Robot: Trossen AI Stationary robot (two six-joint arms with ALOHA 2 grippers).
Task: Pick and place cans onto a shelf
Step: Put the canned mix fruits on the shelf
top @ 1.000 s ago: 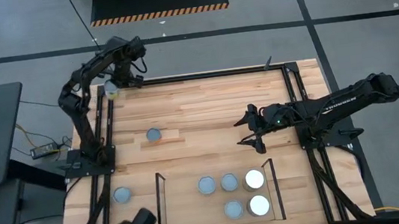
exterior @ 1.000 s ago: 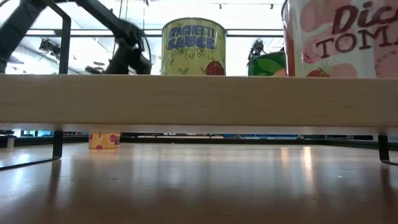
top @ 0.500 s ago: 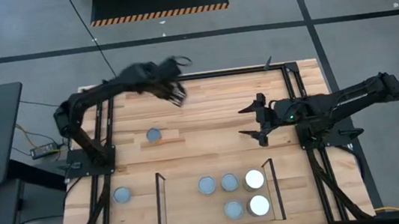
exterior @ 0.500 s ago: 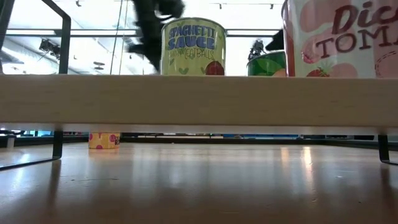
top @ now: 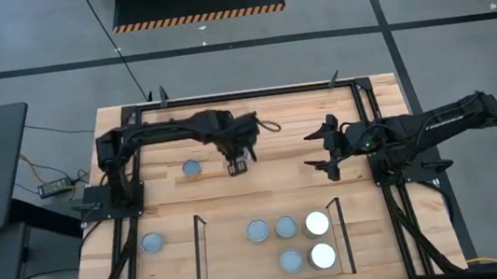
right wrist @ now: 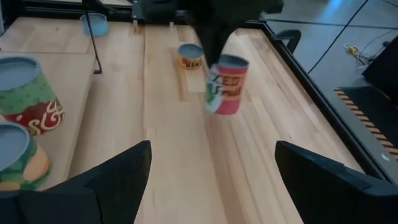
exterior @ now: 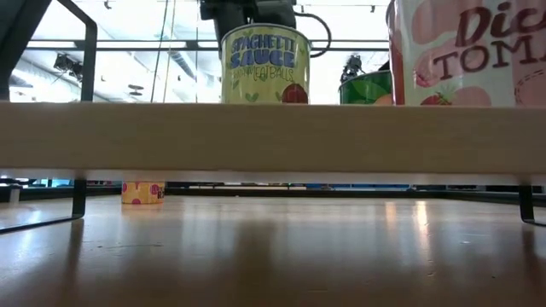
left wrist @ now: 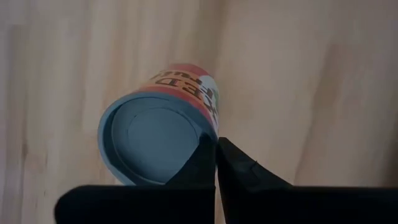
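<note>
My left gripper (top: pixel 238 162) is over the middle of the table, shut on a red-labelled can (left wrist: pixel 155 140) with a blue-grey top; the can also shows in the right wrist view (right wrist: pixel 226 84). My right gripper (top: pixel 325 155) is open and empty to its right. Several cans stand in the light-wood shelf (top: pixel 229 254), two with white tops (top: pixel 317 223). One can (top: pixel 192 168) stands on a wood strip, and another (top: pixel 151 243) stands left of the shelf. My left gripper pinches the can's top rim (left wrist: pixel 200 132) on one side between its two fingers (left wrist: pixel 233 165), which nearly meet. The fingers come from above, pointing down. The can hangs tilted below them (right wrist: pixel 226 84) and seems clear of the table.
Dark metal rails (top: pixel 200 253) bound the shelf bay, and a black outer frame (top: pixel 362 108) runs along the table's edges. In the low view the spaghetti can (exterior: pixel 265 64) and others stand on the shelf plank (exterior: pixel 273 136). Bare wood lies between the two grippers.
My left gripper has swung from the table's far left corner toward the middle and the near side, carrying the red-labelled can lifted off the table. My right gripper has drawn back a little toward the right edge, staying open.
</note>
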